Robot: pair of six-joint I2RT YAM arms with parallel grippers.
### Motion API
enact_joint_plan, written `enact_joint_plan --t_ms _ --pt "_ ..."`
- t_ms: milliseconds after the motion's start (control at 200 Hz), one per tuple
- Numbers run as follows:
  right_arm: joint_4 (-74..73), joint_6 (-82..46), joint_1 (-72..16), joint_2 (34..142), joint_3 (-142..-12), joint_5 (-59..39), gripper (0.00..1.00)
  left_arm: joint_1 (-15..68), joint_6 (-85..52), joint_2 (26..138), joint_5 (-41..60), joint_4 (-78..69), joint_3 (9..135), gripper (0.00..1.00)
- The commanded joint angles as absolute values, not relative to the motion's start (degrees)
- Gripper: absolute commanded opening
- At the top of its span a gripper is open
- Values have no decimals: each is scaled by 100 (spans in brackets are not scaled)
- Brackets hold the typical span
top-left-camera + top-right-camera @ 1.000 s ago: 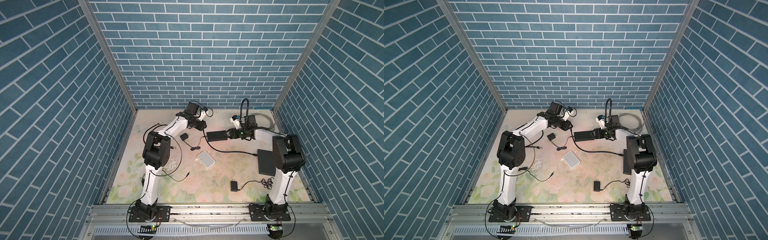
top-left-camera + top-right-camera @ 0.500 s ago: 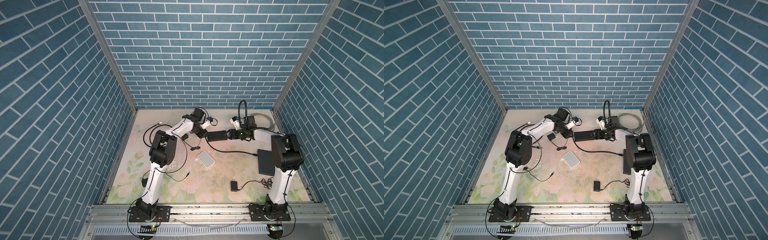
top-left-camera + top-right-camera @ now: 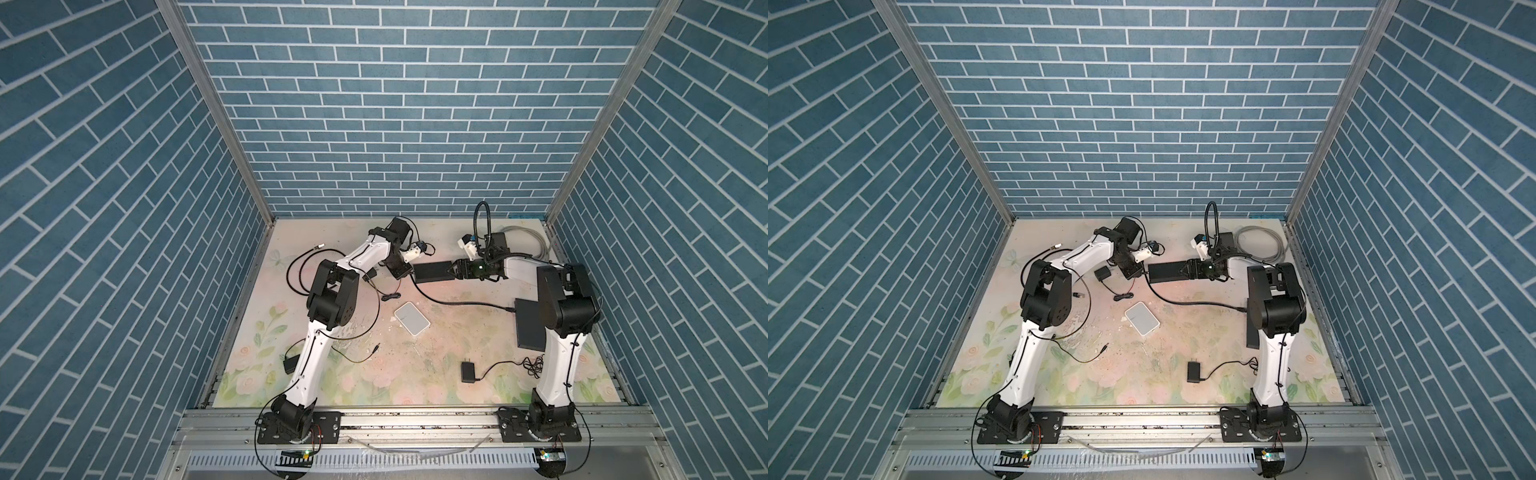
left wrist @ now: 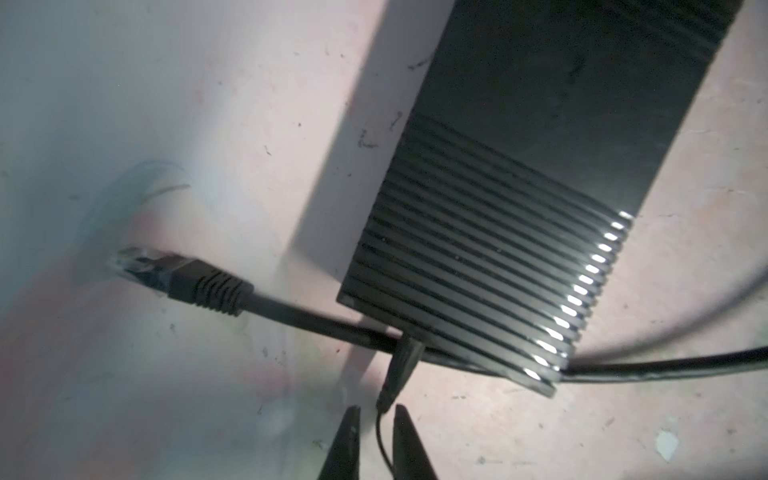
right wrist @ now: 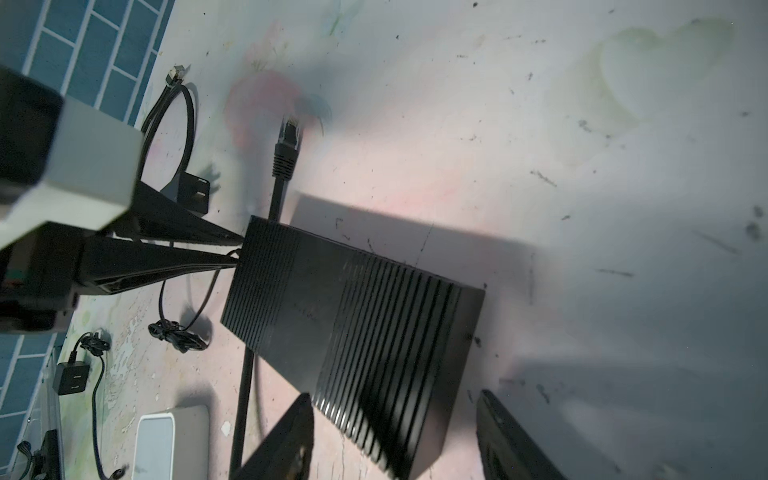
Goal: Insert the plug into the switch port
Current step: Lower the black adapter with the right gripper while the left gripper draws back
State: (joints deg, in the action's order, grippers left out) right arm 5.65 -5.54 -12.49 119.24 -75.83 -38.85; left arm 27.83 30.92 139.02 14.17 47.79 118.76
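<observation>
A black, ribbed, rectangular network switch (image 3: 432,272) hangs just above the floral bench (image 3: 415,374), near its far side. The right pincer (image 3: 454,271) is clamped on one end. At the opposite end, a small black barrel plug (image 4: 404,357) meets the switch's end face; how deep it sits cannot be told. Its thin wire (image 4: 379,432) runs through the left pincer (image 4: 376,409), whose fingers stand narrowly apart. A black network cable (image 4: 208,286) passes beneath the switch.

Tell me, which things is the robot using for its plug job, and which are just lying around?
Job things: switch, power plug, left gripper, right gripper.
Lying about: ethernet cable, white box, wall adapter, flat black panel.
</observation>
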Motion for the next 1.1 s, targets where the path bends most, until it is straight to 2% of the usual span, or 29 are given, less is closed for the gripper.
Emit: enact_joint_plan --t_ms 0,165,430,510,725,995,1095 --pt "836 -305 -1283 12114 -7932 -4023 62 2813 3366 14109 1448 5136 12183 15" --pt "955 -199 -1292 12203 -8058 -4068 61 2848 3478 14242 1454 5158 12365 18" --pt "1127 -35 -1318 12314 -8191 -4252 60 2857 3635 14326 1509 5305 12548 11" --pt "1358 126 -1361 12374 -8310 -4340 60 2898 3743 14320 1523 5369 12569 7" --pt "2068 722 -1587 12525 -8691 -4550 59 3106 3999 14150 1565 5371 12448 4" --pt "2672 1451 -1727 12679 -8785 -4985 57 3322 3674 13436 1795 4278 11167 1" --pt "2930 1782 -1762 12648 -8826 -5089 56 3340 3649 13340 1865 4106 11057 0"
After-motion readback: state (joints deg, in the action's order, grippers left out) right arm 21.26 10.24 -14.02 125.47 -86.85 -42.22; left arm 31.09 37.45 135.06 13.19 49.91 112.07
